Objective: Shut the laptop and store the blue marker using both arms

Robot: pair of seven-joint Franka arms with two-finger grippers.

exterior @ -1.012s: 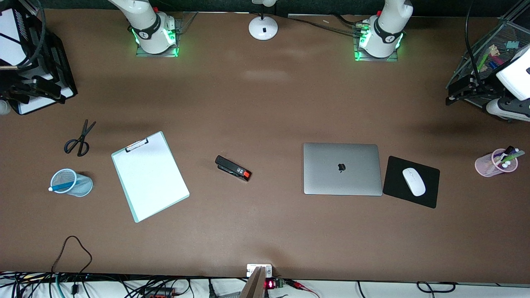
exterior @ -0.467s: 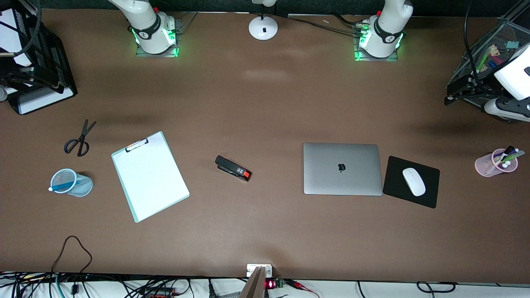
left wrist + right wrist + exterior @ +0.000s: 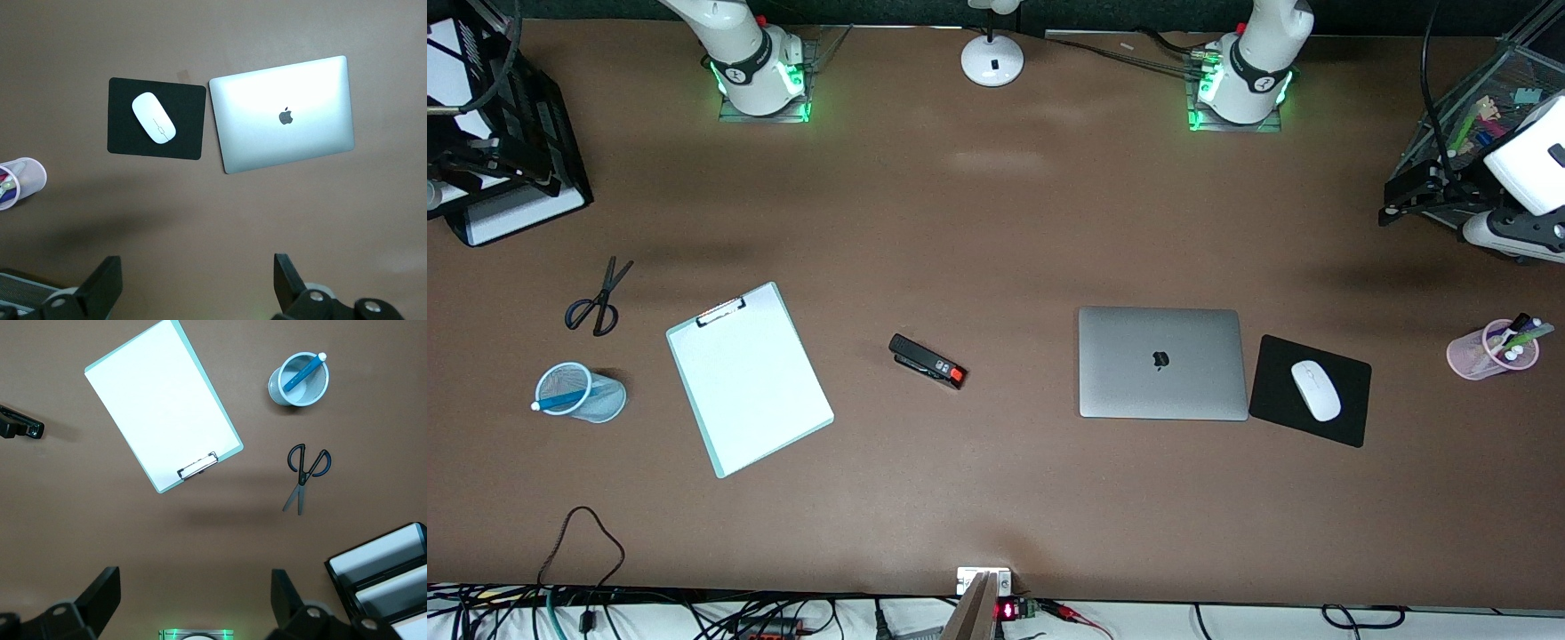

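From my screen I see a wide, matte brown bench point(image 3: 996, 498) filling nearly the whole front view, lit evenly from above with a pale glare patch near a round white lamp base point(image 3: 992, 60) that stands at the edge farthest from the front camera. Above that lamp base runs a dark strip of backdrop. Nearest the camera, a white ledge carries tangled black cables point(image 3: 587, 613).

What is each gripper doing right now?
Left gripper: open, holding nothing, high over the table.
Right gripper: open, holding nothing, high over the table.
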